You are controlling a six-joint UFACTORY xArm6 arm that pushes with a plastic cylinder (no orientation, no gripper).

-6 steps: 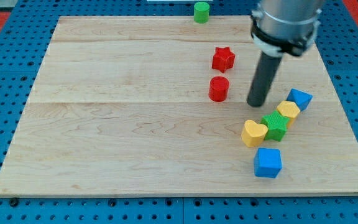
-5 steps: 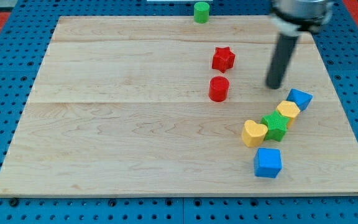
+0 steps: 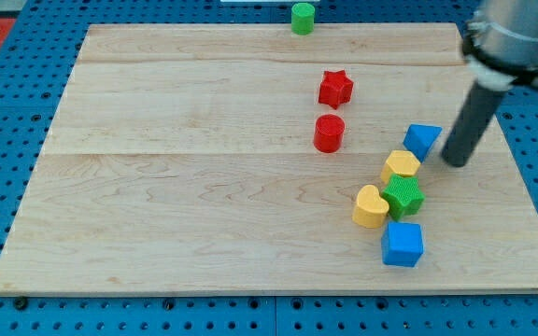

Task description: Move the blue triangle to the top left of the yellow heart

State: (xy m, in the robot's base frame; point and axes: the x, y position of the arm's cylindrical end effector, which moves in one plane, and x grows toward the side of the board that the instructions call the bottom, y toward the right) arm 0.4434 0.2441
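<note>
The blue triangle [image 3: 422,139] lies right of the board's middle. My tip [image 3: 455,162] is just to its right, a small gap apart. The yellow heart [image 3: 370,207] lies below and left of the triangle. Between them sit a yellow hexagon-like block [image 3: 401,166], touching the triangle's lower left, and a green star-shaped block [image 3: 403,196], touching the heart's right side.
A blue cube [image 3: 402,244] sits below the green block. A red cylinder [image 3: 329,133] and a red star [image 3: 335,89] stand left of the triangle. A green cylinder [image 3: 303,18] stands at the wooden board's [image 3: 204,187] top edge.
My tip went right, around to the triangle's right side. The blue triangle, yellow hexagon, green block and yellow heart have all shifted left.
</note>
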